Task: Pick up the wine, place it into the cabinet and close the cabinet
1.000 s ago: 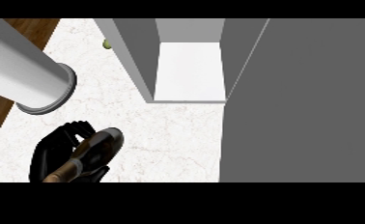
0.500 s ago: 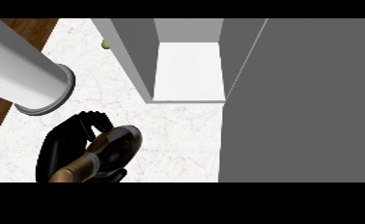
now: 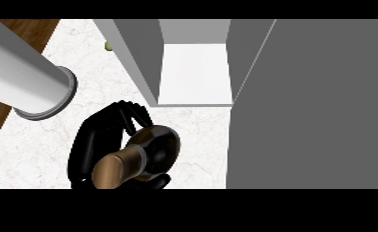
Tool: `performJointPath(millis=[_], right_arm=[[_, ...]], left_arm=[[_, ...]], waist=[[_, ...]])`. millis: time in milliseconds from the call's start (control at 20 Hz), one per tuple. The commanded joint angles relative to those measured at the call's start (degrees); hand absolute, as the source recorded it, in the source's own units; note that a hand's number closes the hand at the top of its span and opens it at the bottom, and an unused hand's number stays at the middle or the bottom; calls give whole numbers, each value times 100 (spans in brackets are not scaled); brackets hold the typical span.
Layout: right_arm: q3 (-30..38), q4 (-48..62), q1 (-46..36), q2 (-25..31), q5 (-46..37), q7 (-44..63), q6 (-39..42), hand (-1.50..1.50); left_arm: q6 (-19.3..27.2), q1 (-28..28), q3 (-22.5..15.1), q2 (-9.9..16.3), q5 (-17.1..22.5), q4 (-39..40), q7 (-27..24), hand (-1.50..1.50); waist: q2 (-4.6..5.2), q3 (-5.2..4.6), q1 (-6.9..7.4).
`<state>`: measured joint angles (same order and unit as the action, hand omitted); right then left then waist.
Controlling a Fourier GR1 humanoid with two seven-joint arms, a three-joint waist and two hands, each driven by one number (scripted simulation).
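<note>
No label or writing shows on the wine (image 3: 140, 156). My left hand (image 3: 96, 141) curls its fingers round the bottle, holding it above the white counter (image 3: 81, 76), just before the open cabinet (image 3: 196, 71), its door (image 3: 310, 111) at right.

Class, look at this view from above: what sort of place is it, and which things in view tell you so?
Most likely a kitchen. A white marbled counter carries an open grey cabinet with a pale shelf inside, and a black hand holds a dark wine bottle in front of it, the sort of thing stored in kitchen cupboards.
</note>
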<state>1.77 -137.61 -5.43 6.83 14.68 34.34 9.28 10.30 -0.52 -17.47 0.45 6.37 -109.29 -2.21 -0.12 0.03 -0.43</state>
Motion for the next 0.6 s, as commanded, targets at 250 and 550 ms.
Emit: performJointPath(millis=[250,550], right_arm=[[515,-607,293,168,874,139,168,-150],[75,-707,239,-67,550,298,-16,-150]], left_arm=[[1916,-1358,-1160,-44,-240,-115,1166,150],[2607,-2539,-1049,-45,-267,951,990,150]], waist=[[-3,3,-35],[5,-1,-50]])
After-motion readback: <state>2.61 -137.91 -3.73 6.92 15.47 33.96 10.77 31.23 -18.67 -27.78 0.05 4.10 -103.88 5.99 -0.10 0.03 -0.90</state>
